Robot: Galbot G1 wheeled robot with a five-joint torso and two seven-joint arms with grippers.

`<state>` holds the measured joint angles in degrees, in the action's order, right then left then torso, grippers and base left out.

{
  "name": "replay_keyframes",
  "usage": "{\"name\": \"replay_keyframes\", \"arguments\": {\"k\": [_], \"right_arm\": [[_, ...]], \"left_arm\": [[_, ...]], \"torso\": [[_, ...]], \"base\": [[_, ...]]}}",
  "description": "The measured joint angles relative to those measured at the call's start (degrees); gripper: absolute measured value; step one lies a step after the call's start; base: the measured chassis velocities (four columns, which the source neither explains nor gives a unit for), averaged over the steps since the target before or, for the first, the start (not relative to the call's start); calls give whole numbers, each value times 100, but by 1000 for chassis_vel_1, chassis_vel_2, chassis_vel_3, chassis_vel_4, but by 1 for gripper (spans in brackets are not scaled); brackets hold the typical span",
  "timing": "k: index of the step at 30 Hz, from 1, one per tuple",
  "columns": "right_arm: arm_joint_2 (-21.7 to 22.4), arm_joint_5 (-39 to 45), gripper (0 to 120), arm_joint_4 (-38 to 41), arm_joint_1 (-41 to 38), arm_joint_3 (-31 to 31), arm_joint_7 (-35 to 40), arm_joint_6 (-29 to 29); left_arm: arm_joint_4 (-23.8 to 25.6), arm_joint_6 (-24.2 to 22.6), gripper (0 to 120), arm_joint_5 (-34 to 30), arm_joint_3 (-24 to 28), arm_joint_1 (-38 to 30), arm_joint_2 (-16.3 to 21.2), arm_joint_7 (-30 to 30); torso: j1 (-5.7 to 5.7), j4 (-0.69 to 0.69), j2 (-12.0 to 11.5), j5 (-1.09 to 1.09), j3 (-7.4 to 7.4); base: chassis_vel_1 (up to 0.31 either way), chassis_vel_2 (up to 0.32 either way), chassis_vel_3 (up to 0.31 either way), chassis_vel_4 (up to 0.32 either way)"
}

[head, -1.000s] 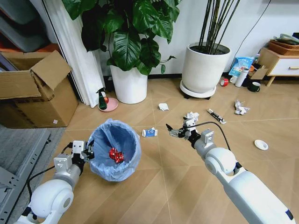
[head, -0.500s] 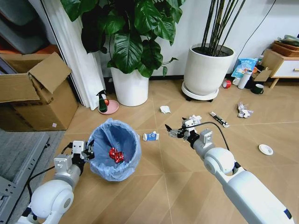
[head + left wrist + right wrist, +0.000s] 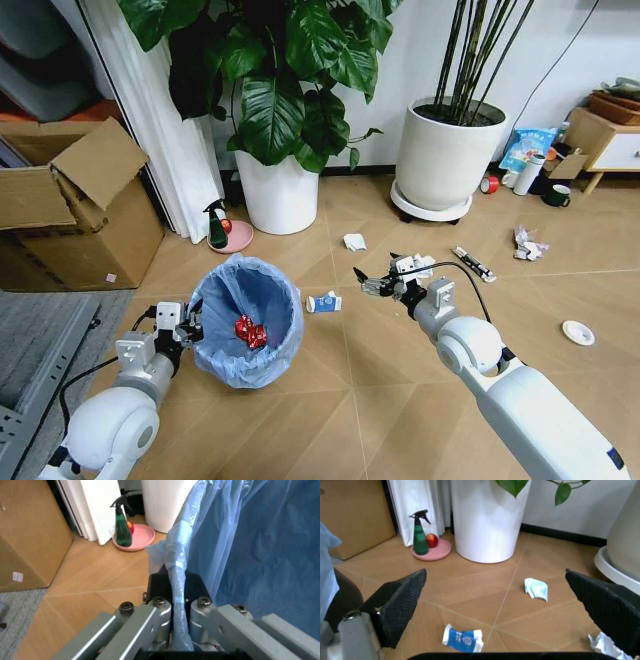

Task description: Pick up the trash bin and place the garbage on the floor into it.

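The floor (image 3: 330,400) is light wood parquet laid in a diagonal pattern, meeting a white wall (image 3: 560,60) with a dark baseboard (image 3: 360,168). A white curtain (image 3: 150,110) hangs at the left, beside an open brown cardboard box (image 3: 70,205) and a grey mat (image 3: 40,340). 2 large white plant pots stand by the wall: a tall one (image 3: 279,194) with broad green leaves, and a wider one (image 3: 444,158) on a round base with thin stalks. A green spray bottle (image 3: 216,224) stands on a pink dish (image 3: 237,235). A low wooden cabinet (image 3: 605,140) sits at the far right.
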<state>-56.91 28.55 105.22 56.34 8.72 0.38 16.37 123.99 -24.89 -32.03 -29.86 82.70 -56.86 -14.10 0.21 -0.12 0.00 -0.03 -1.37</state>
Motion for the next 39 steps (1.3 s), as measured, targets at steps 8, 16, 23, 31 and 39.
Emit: {"name": "replay_keyframes", "arguments": {"k": [8, 16, 23, 31, 39], "right_arm": [[-18, -23, 100, -45, -5, -7, -8, -10], [-36, -46, 100, -84, -9, -25, -13, -19], [-41, -56, 100, -145, -37, -53, -26, -54], [-59, -81, 100, -196, -62, -70, -48, -75], [-74, -108, 100, -228, -51, -78, -87, -103]], "left_arm": [[13, 8, 0, 6, -3, 16, -1, 20], [15, 18, 0, 13, -6, 26, -8, 31], [8, 28, 0, 26, -9, 24, -29, 35], [-11, 31, 0, 28, -10, 15, -45, 39], [-43, 39, 0, 52, -7, 15, -77, 50]], "torso": [[0, 0, 0, -1, 0], [0, -2, 0, -1, 0], [0, 0, 0, -1, 0], [1, -1, 0, -1, 0], [1, 0, 0, -1, 0]], "base": [[-88, 89, 84, -92], [-93, 89, 81, -89], [-106, 110, 108, -106], [-120, 113, 118, -120], [-109, 121, 118, -121]]}}
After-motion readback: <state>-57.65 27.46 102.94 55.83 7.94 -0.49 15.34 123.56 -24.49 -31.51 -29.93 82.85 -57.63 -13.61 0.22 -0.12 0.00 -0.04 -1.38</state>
